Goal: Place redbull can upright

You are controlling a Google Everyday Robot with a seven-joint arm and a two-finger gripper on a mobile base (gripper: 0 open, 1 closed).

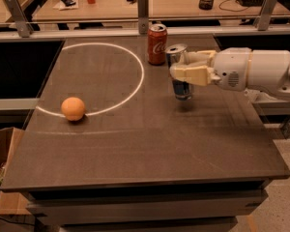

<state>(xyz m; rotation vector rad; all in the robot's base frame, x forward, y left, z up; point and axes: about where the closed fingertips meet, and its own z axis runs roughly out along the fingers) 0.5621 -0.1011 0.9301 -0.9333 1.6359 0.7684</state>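
Silver-topped, the redbull can (182, 88) is upright over the dark desk (135, 149), just beside the red Coca-Cola can (157, 43). From the right, the claw (179, 67) grips its middle (2 cream fingers clamp it). An orange (73, 108) lies well apart.

Claw (176, 65): two cream-beige plastic fingers (191, 74), blocky with rounded edges. Sits over far right part of dark brown bench (135, 149). Wrist behind claw is a glossy white rounded housing with small round dotted grille on its side. Thicker white cylindrical forearm shell beyond, thin seam between segments.
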